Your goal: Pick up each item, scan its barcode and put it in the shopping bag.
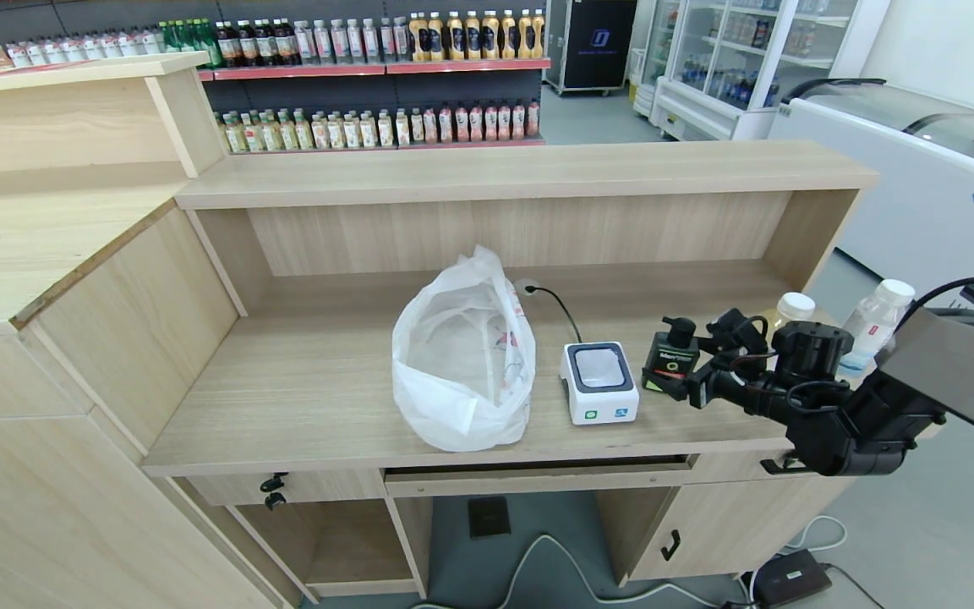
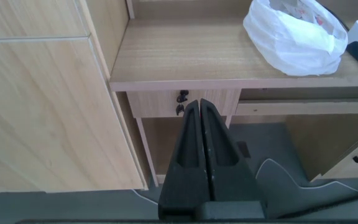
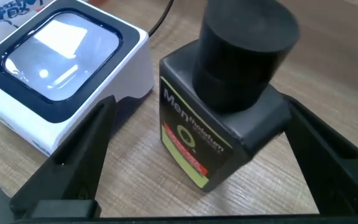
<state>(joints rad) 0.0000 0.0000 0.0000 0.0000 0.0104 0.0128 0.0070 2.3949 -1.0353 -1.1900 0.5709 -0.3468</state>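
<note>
While the right gripper (image 1: 670, 375) is hovering with jaws released, the squat black plastic bottle with a round cap (image 3: 219, 134) is standing untouched between them, seeming rigid, light, best clamped across its flat sides.

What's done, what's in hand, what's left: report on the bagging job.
Done: nothing visibly inside the shopping bag. In hand: right gripper open around the black bottle beside the scanner, not yet lifted. Remaining: scan and bag it, then the two white-capped bottles behind. Left gripper shut, in front of the counter.
</note>
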